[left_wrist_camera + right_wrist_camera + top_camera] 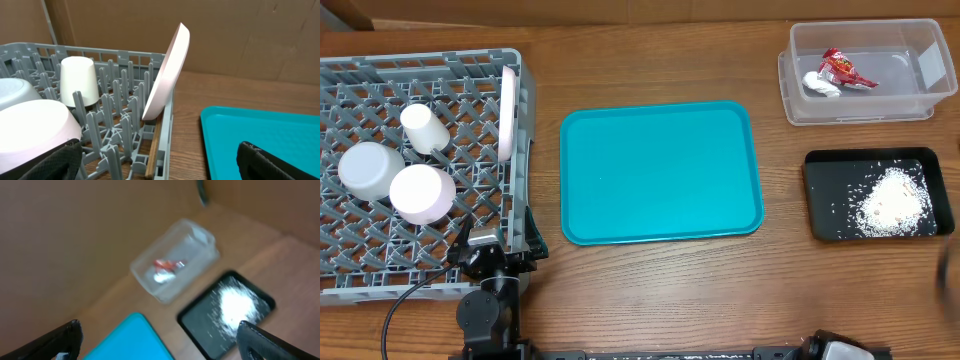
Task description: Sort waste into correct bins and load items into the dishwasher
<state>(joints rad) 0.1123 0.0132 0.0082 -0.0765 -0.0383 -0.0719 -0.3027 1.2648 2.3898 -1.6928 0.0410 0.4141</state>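
The grey dish rack (350, 75) at the left holds a white plate (506, 110) on edge against its right wall, a small white cup (423, 128), a grey-blue bowl (370, 170) and a pink bowl (421, 193), the bowls upside down. The clear tub (795, 85) at the back right holds the red wrapper (844, 68) and white tissue (820, 84). The black tray (820, 200) holds the rice scraps (895, 203). My left gripper (160, 165) is open and empty at the rack's front right corner (495, 243). My right gripper (160, 342) is open and empty, high above the tub (202, 240) and black tray (200, 320).
The teal serving tray (660, 172) lies empty in the middle, also in the left wrist view (260, 140). The wooden table top shows through the rack along its right wall, under the plate (167, 75). A cardboard wall stands behind the table.
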